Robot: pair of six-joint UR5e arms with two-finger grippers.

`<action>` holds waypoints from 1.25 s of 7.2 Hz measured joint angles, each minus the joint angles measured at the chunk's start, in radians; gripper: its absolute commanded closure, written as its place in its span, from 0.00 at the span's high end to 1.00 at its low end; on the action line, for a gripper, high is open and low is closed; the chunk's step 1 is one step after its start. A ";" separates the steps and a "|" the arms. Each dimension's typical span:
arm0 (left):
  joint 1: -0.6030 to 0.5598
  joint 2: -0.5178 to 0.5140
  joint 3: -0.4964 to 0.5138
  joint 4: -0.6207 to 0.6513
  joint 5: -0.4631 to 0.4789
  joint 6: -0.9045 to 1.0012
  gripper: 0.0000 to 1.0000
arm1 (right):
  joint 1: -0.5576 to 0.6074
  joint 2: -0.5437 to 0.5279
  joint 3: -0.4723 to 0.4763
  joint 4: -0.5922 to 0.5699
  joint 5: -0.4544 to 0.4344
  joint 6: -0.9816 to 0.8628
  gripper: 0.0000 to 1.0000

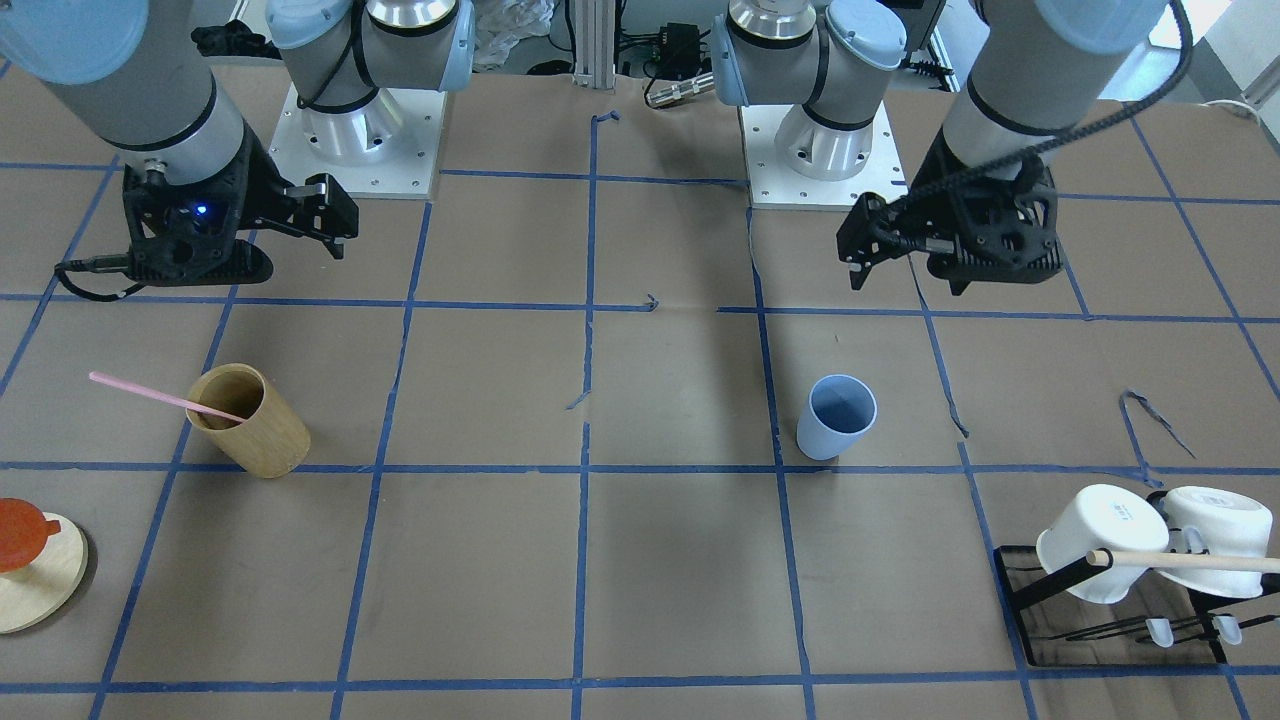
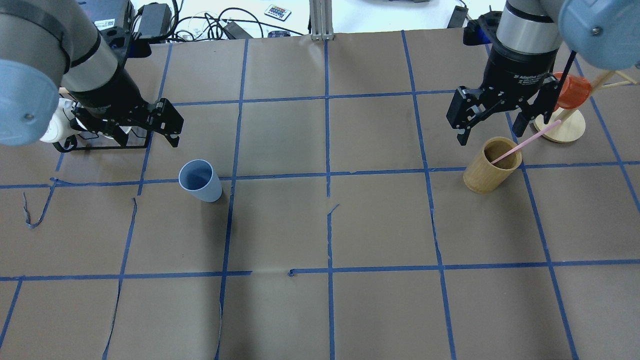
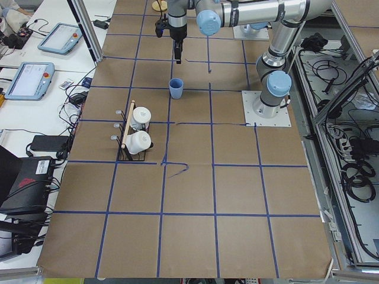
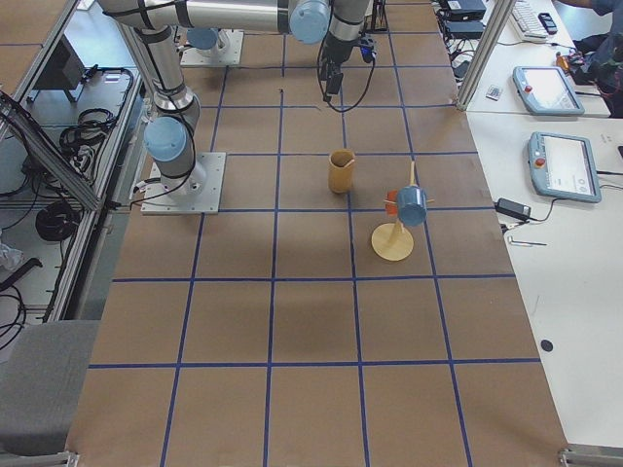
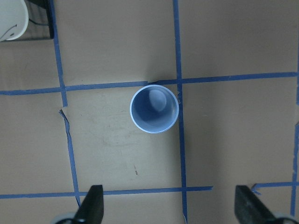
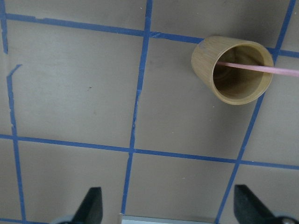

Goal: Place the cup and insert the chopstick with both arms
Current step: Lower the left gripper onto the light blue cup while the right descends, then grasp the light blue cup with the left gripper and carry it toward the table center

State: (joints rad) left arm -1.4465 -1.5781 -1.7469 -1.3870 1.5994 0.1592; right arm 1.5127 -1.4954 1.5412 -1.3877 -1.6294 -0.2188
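Observation:
The pale-blue cup (image 1: 838, 417) stands upright on the brown table; it also shows in the overhead view (image 2: 200, 181) and straight below in the left wrist view (image 5: 154, 108). My left gripper (image 2: 170, 122) hangs open and empty above the table, just behind the cup. The pink chopstick (image 2: 525, 141) leans inside the tan wooden cup (image 2: 491, 165) with its top sticking out sideways; it also shows in the right wrist view (image 6: 261, 67). My right gripper (image 2: 490, 131) is open and empty, above and just behind the wooden cup.
A black rack (image 1: 1060, 620) with white mugs (image 1: 1100, 545) and a wooden dowel (image 1: 1190, 560) stands near my left arm. A round wooden stand (image 2: 562, 127) with an orange cup (image 2: 570, 92) is beside the wooden cup. Blue tape lines grid the table.

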 measured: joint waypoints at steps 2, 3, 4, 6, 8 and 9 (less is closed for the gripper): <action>0.019 -0.034 -0.121 0.192 0.000 0.001 1.00 | -0.053 0.018 0.029 -0.011 -0.080 -0.258 1.00; 0.020 -0.050 -0.148 0.225 0.000 -0.003 0.98 | -0.065 0.036 0.041 -0.015 -0.108 -0.364 1.00; 0.022 -0.066 -0.168 0.241 0.000 -0.003 0.98 | -0.070 0.053 0.047 -0.029 -0.137 -0.443 1.00; 0.025 -0.088 -0.222 0.309 0.001 -0.001 0.90 | -0.072 0.082 0.050 -0.121 -0.206 -0.626 1.00; 0.026 -0.120 -0.258 0.377 0.002 -0.005 0.76 | -0.072 0.105 0.050 -0.175 -0.255 -0.725 1.00; 0.026 -0.141 -0.267 0.412 0.002 -0.007 0.55 | -0.072 0.117 0.051 -0.196 -0.274 -0.784 1.00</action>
State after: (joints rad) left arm -1.4205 -1.7187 -2.0135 -0.9753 1.6015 0.1523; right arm 1.4405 -1.3786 1.5924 -1.5834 -1.9037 -1.0025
